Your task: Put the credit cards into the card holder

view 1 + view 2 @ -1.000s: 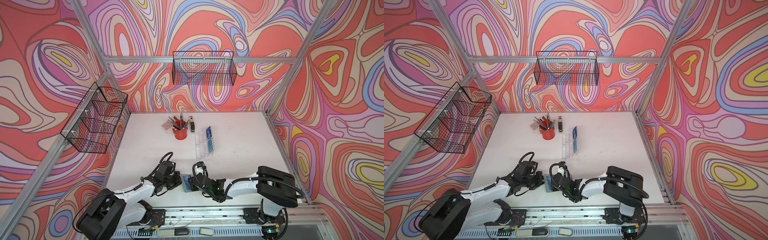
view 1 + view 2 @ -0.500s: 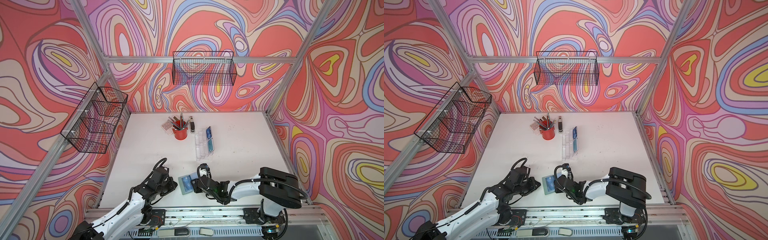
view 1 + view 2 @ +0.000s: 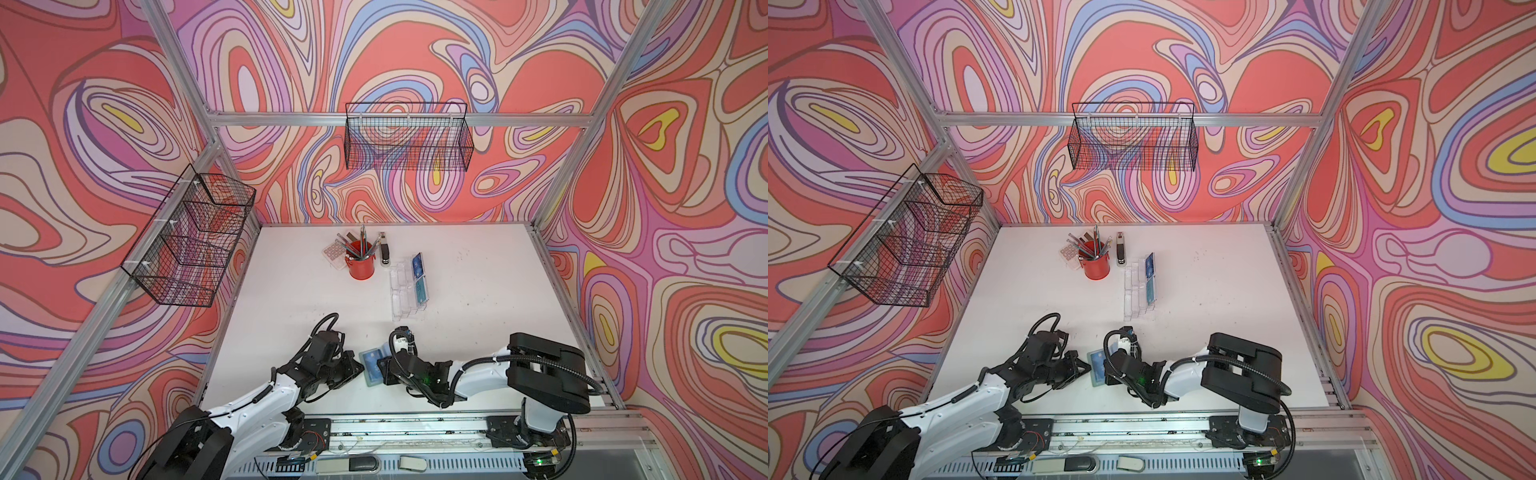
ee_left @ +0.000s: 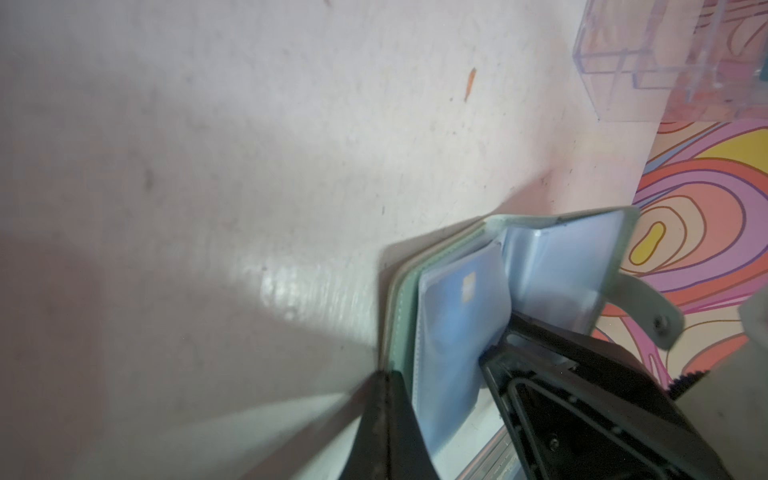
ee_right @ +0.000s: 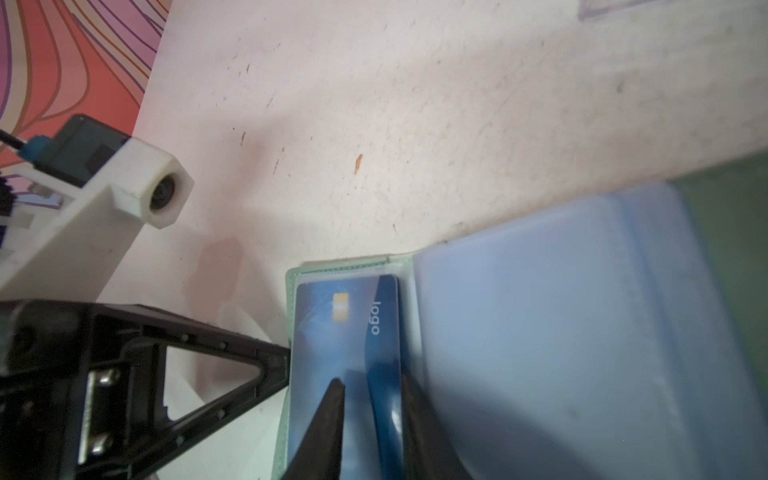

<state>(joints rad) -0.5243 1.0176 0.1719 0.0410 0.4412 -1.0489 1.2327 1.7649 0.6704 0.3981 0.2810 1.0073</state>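
The sage-green card holder (image 3: 371,360) (image 3: 1096,362) lies open near the table's front edge, between both grippers. My left gripper (image 4: 388,374) (image 3: 360,371) is shut, pinching the outer edge of the holder's cover (image 4: 401,299). A blue credit card (image 5: 345,328) with a gold chip lies flat on the left-hand page; in the left wrist view this card (image 4: 457,299) looks hazy, as if under a clear sleeve. My right gripper (image 5: 370,388) (image 3: 381,368) hovers over that card, jaws apart, gripping nothing. Two more credit cards, blue (image 3: 417,265) and teal (image 3: 421,289), stand in the clear acrylic stand (image 3: 401,299).
A red pen cup (image 3: 360,267), a stapler (image 3: 385,252) and a small keypad (image 3: 333,252) stand at the back of the white table (image 3: 478,291). Wire baskets hang on the left wall (image 3: 187,245) and back wall (image 3: 409,143). A metal rail (image 3: 415,428) runs along the front.
The left arm drew back toward the front left half a second ago and has returned to the holder's left edge. The right gripper stayed at the holder.
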